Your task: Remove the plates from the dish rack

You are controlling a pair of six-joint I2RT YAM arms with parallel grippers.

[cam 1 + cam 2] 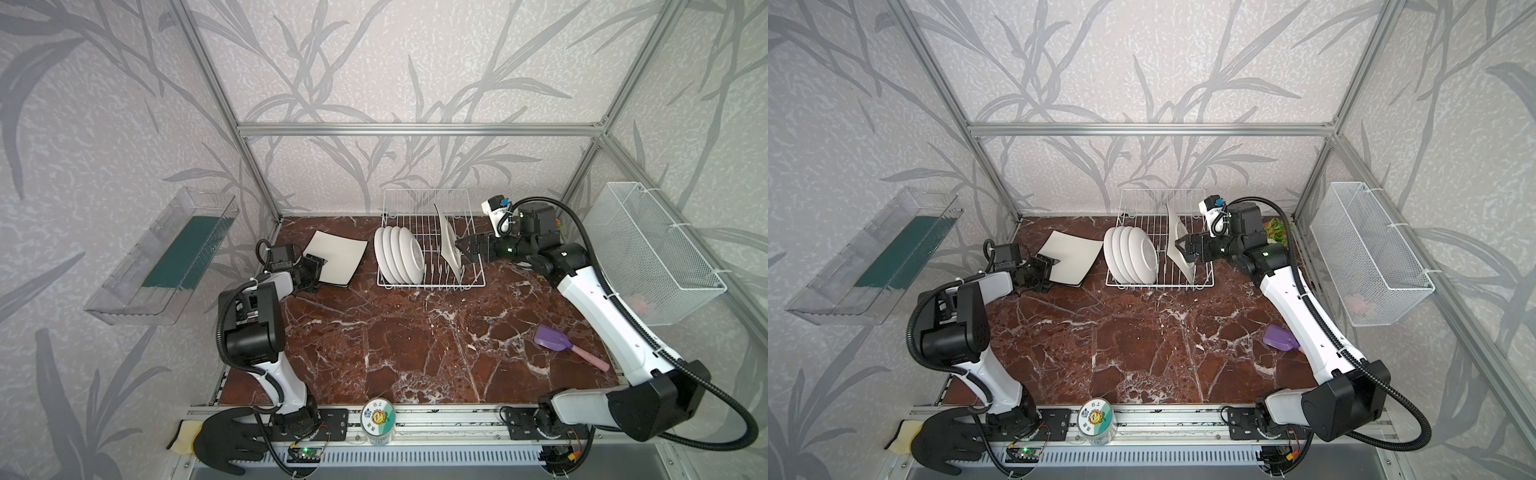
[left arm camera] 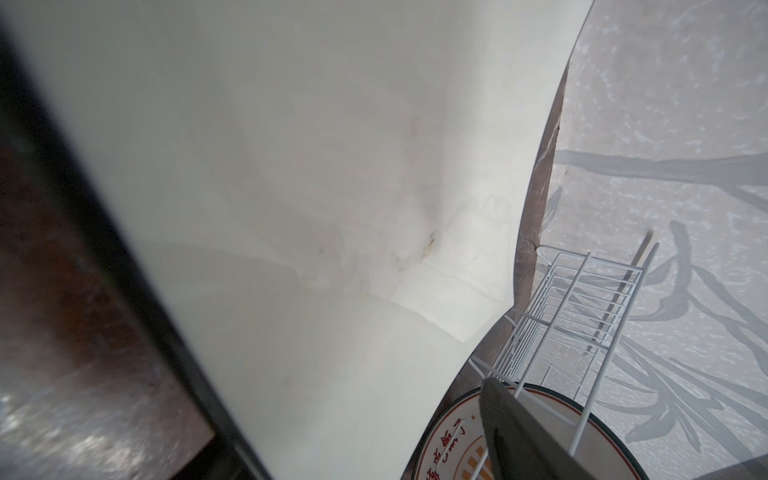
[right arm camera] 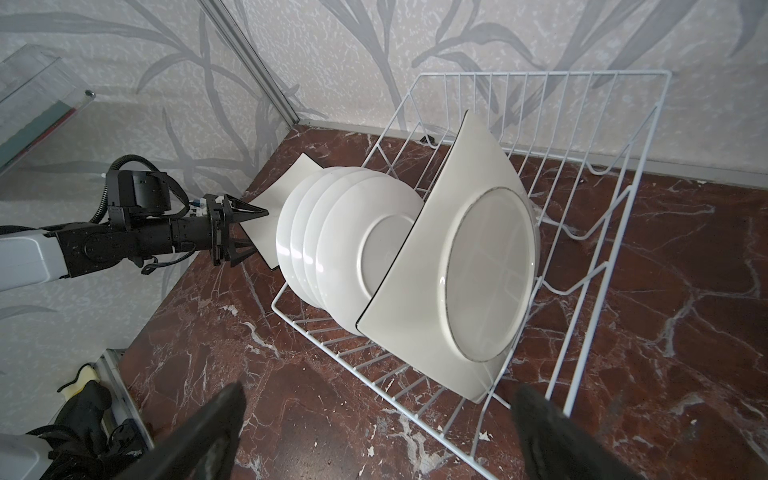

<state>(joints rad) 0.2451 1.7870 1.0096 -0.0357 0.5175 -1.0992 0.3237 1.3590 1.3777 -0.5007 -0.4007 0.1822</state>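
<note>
Several round white plates (image 1: 399,253) (image 1: 1129,253) (image 3: 332,232) stand on edge in the white wire dish rack (image 1: 473,283) (image 1: 1202,284) (image 3: 582,232). To their right a cream square plate (image 1: 449,245) (image 3: 419,291) leans upright in the rack, back side toward my right gripper. Another cream square plate (image 1: 338,255) (image 1: 1071,257) (image 2: 291,208) with a black rim lies on the table left of the rack. My left gripper (image 1: 319,266) (image 3: 257,230) is open, jaws above and below that plate's near corner. My right gripper (image 1: 461,245) (image 3: 376,415) hangs open at the rack's right side.
A purple scoop (image 1: 552,338) with a pink handle lies at the right. A white mesh basket (image 1: 652,257) hangs on the right wall, a clear tray (image 1: 166,257) on the left wall. A lidded jar (image 1: 377,417) and black glove (image 1: 224,436) sit at the front rail.
</note>
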